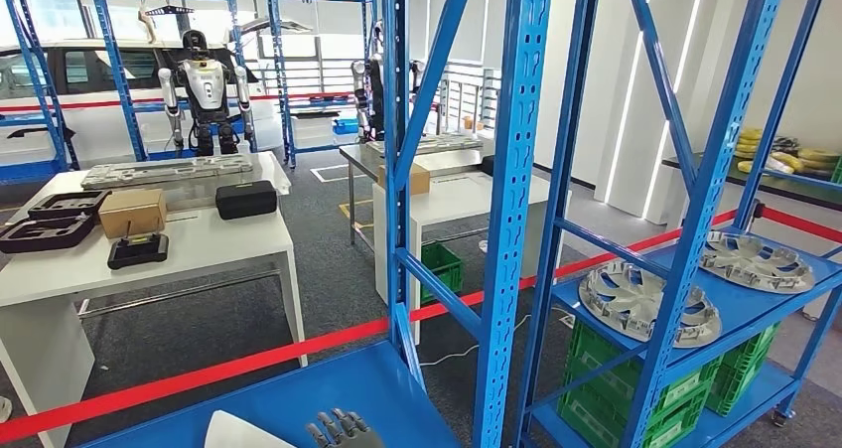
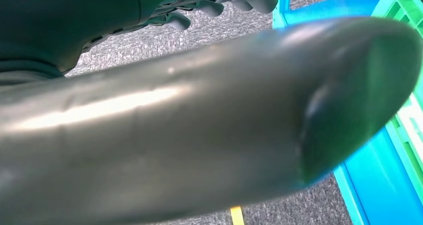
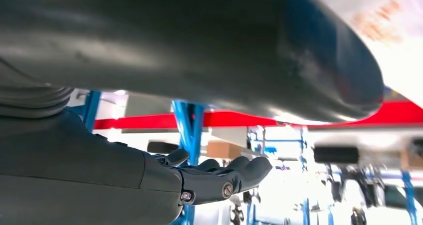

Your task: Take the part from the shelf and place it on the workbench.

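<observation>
A white curved part [image 1: 238, 433] lies on the blue shelf board [image 1: 328, 388] at the bottom edge of the head view. Just right of it my right hand [image 1: 343, 428] shows its dark fingers, pointing forward. In the right wrist view that hand [image 3: 100, 170] has its fingers [image 3: 239, 170] stretched out and its thumb apart from them, with nothing between; the white part [image 3: 399, 30] sits past the thumb. My left hand [image 2: 199, 125] is low beside the shelf, over grey floor, holding nothing. The white workbench [image 1: 199, 244] stands ahead on the left.
Blue shelf uprights [image 1: 511, 200] rise right in front of me. Red tape [image 1: 248, 364] runs between shelf and workbench. The bench carries a cardboard box [image 1: 132, 212] and black cases [image 1: 245, 199]. Silver wheel covers [image 1: 635, 299] lie on the right shelf over green crates [image 1: 635, 398].
</observation>
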Robot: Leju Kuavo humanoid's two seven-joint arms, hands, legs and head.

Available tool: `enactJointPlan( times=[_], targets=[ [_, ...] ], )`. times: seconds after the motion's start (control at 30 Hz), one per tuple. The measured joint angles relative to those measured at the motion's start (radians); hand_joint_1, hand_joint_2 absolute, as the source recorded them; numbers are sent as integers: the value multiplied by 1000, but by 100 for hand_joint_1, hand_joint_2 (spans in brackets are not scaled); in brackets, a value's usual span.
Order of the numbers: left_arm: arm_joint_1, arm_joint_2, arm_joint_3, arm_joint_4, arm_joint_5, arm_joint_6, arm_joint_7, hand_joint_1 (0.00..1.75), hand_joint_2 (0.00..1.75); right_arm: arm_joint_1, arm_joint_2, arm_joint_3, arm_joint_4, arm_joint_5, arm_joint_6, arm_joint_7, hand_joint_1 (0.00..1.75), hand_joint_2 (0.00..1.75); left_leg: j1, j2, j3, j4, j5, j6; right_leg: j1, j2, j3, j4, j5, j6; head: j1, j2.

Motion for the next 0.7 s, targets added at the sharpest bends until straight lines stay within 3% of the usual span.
enactJointPlan(
  times=[0.13,0.7],
  targets=[
    [2,-2,0,0,-1,-5,-1,0,0,11,-14,0,6,19,31,16,0,175,0,0,0,0,0,0,0,0,0,0,0,0,0,0],
    [4,-3,0,0,-1,-11,-4,0,0,29,-37,1,11,34,50,31,0,175,0,0,-1,0,0,0,0,0,0,0,0,0,0,0]
  ],
)
